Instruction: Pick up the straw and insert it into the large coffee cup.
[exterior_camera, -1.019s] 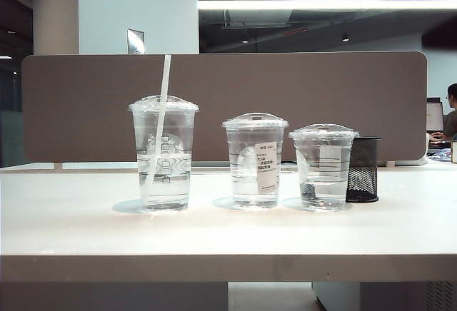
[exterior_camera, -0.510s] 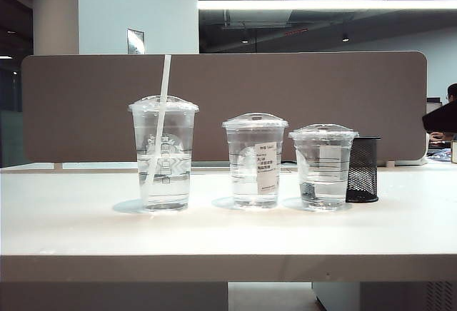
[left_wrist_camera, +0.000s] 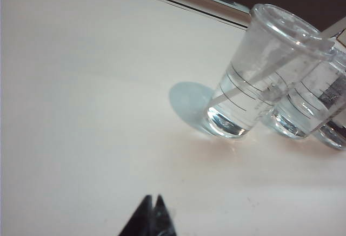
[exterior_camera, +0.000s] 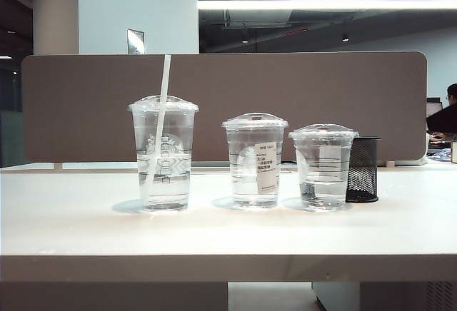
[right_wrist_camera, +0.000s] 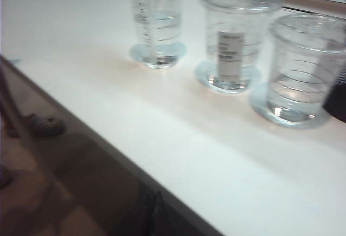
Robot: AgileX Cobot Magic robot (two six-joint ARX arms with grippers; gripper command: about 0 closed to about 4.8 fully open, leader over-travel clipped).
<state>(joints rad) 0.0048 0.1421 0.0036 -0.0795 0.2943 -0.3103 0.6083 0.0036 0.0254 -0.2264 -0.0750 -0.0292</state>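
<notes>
Sitting in the big cup, the straw was in

From the exterior view, the straw [exterior_camera: 163, 111] leaned inside the large coffee cup [exterior_camera: 163, 154] at the left of the counter [exterior_camera: 228, 232]. Two smaller cups and a black mesh holder [exterior_camera: 363, 169] stood to its right.

The left wrist view showed the left gripper [left_wrist_camera: 152, 206] with fingers clenched, empty, near that cup.

The right wrist view showed the right gripper [right_wrist_camera: 154, 203], dark and blurry, fingers pressed together, below the counter's edge.

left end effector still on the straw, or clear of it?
Apart. The left wrist view shows the left end effector shut over bare table, with the straw standing in the large coffee cup across open tabletop.
</notes>
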